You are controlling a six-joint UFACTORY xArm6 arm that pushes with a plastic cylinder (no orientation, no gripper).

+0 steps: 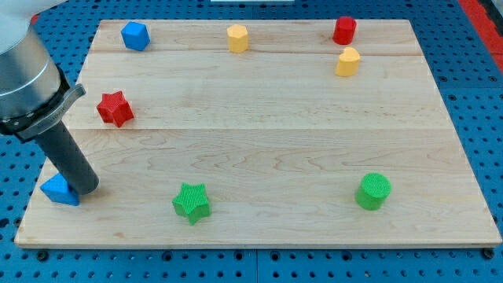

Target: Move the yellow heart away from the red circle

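Observation:
The yellow heart lies near the view's top right, just below the red circle with a narrow gap between them. My tip is far away at the view's bottom left, touching or almost touching the right side of a blue triangle. The rod slants up to the left towards the arm's grey body.
A wooden board carries a blue block at top left, a yellow hexagon at top centre, a red star at left, a green star at bottom centre-left and a green circle at bottom right.

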